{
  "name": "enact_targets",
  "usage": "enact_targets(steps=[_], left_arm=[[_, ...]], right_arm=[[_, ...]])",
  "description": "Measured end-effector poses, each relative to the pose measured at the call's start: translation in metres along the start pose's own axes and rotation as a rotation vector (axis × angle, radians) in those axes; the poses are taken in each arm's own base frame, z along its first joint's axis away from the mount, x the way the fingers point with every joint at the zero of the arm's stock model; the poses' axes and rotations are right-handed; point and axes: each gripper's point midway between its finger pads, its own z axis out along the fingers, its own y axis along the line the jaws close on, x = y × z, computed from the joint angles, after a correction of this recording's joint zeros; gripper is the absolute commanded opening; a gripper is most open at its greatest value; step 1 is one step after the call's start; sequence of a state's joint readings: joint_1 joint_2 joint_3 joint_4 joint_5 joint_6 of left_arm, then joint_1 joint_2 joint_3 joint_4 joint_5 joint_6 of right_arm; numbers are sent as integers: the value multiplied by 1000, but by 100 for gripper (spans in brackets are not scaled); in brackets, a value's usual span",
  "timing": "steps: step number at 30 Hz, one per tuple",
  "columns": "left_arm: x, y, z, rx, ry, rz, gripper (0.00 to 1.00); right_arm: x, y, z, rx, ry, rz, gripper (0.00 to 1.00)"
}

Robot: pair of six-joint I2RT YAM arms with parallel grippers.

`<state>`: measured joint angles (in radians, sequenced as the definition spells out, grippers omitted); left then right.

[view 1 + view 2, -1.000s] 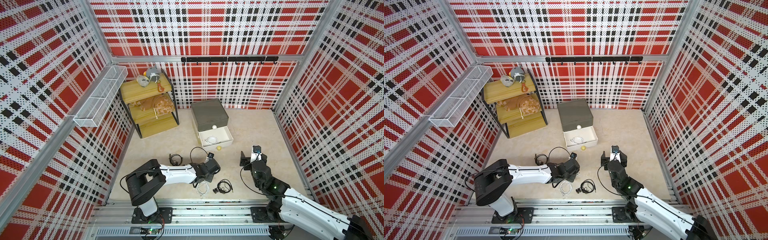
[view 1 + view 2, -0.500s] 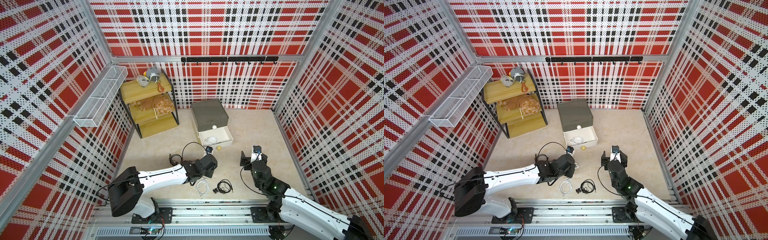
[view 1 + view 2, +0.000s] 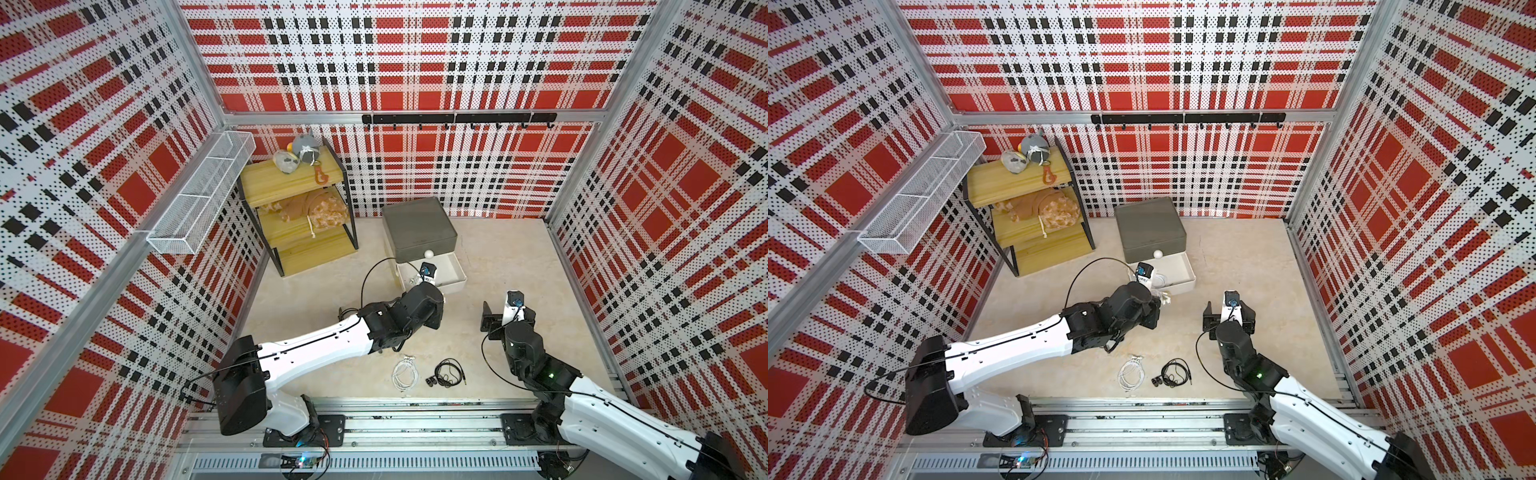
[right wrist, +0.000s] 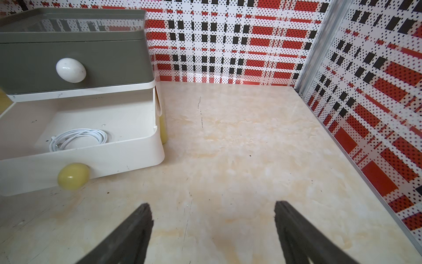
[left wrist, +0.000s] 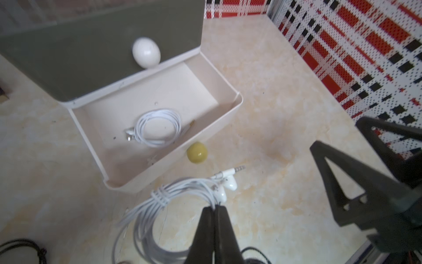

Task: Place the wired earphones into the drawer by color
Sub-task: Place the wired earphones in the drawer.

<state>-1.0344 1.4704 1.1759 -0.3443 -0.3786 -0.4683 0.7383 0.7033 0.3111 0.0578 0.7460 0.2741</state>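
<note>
White earphones dangle from the left gripper, pinched tight, just in front of the drawer's pulled-out white tier, apparently off the floor. Another white coil lies inside. Right gripper gapes wide, empty, nearby. Black bundle sits by the front rail.

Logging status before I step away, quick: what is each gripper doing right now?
Left gripper: closed on a white coiled earphone bundle.
Right gripper: open, holding nothing.
</note>
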Motion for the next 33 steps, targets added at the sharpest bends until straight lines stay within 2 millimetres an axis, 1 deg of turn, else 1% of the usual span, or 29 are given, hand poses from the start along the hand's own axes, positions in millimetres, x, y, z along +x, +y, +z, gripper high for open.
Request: enact_targets(steps=[3, 5, 12, 19, 21, 24, 29, 33], left_arm=[[-21, 0, 6, -13, -46, -13, 0], [-29, 4, 14, -25, -66, -24, 0], [-42, 25, 41, -66, -108, -69, 0], [-57, 35, 53, -60, -161, -121, 0], [-57, 37, 57, -56, -167, -132, 0], [-50, 38, 65, -56, -156, -135, 0], [-29, 40, 81, -60, -110, -128, 0], [-18, 43, 86, -68, -88, -128, 0]], right_arm=[[-3, -1, -2, -1, -11, 11, 90], [-5, -2, -3, -2, -18, 17, 89], [-9, -3, -4, -4, -29, 31, 89], [-9, -3, -4, -5, -29, 31, 90], [-9, -3, -4, -5, -29, 31, 89], [-9, -3, -5, -5, -30, 32, 90], [-10, -3, -5, -5, -31, 34, 90], [-10, -3, -5, -5, -31, 34, 90]])
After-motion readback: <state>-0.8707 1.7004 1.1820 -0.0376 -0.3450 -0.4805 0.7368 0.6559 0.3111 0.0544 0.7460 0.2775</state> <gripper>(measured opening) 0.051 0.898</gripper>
